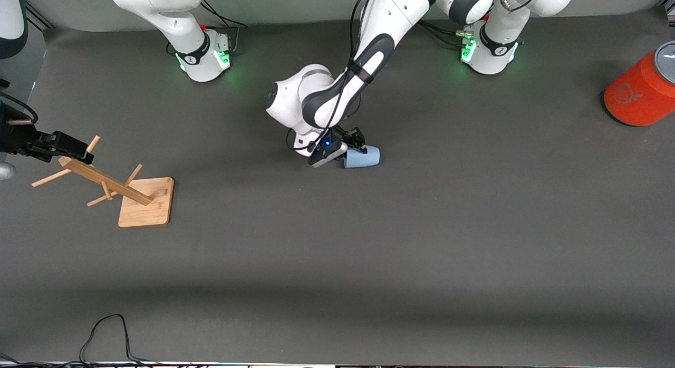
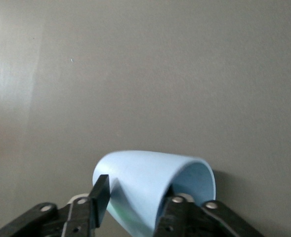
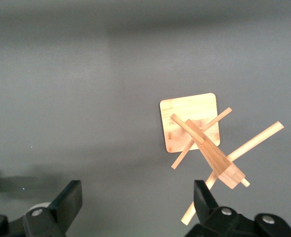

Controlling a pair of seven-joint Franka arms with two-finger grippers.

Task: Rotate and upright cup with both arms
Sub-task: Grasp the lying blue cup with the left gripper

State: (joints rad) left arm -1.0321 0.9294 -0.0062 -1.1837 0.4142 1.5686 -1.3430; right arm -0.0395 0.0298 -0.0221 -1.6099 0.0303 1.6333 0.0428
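Mat (image 1: 369,262) dark grey; left end effector (image 1: 357,145) grasping cup (image 1: 364,157); right end effector (image 1: 63,146) released.

A dark grey mat (image 1: 369,262) is covering pretty much the whole table, with a soft band of shadow lying across it close to the front camera. A wooden peg stand (image 1: 142,199) is sitting toward the right arm's end, an orange can with a grey lid (image 1: 640,94) is standing upright at the left arm's end, and a black cable (image 1: 105,336) is looping along the nearest edge. Green light is glowing on the mat along the top.
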